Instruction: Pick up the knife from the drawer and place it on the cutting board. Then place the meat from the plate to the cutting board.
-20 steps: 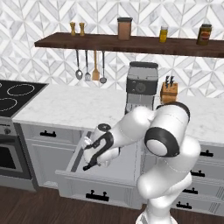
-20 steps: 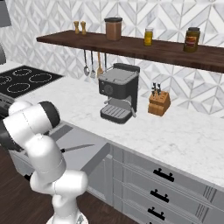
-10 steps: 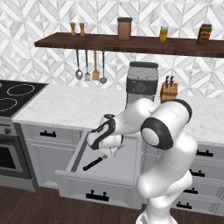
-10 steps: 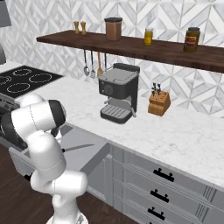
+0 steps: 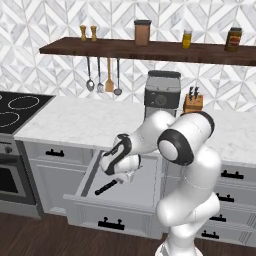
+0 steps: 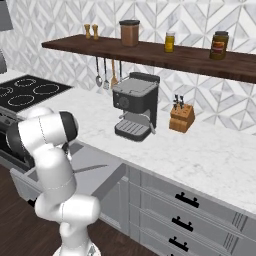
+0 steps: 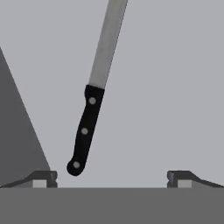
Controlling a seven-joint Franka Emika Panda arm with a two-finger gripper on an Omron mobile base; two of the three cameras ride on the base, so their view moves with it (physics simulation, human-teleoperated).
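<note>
The drawer (image 5: 142, 187) is pulled out under the counter, light grey inside, and it also appears behind the arm (image 6: 100, 162). On its floor (image 7: 170, 87) lies the knife (image 7: 85, 131), black riveted handle nearest me and grey blade running away. From the left base camera the knife's handle (image 5: 107, 188) sticks out below my hand. My gripper (image 5: 122, 175) hangs just above the drawer floor, pointing down. It is open (image 7: 112, 179), and the handle's end lies between the tips, closer to the left one. The cutting board, plate and meat are out of view.
A coffee machine (image 5: 162, 95) and a wooden knife block (image 5: 192, 102) stand on the white counter (image 5: 75, 120). A stove (image 5: 15, 107) is at the left. Shut drawer fronts (image 6: 185, 220) lie to the right. A shelf (image 5: 150, 49) carries jars, with utensils hanging below.
My elbow has swung up while the hand has stayed over the drawer, rising and then dipping slightly. The knife has not moved.
</note>
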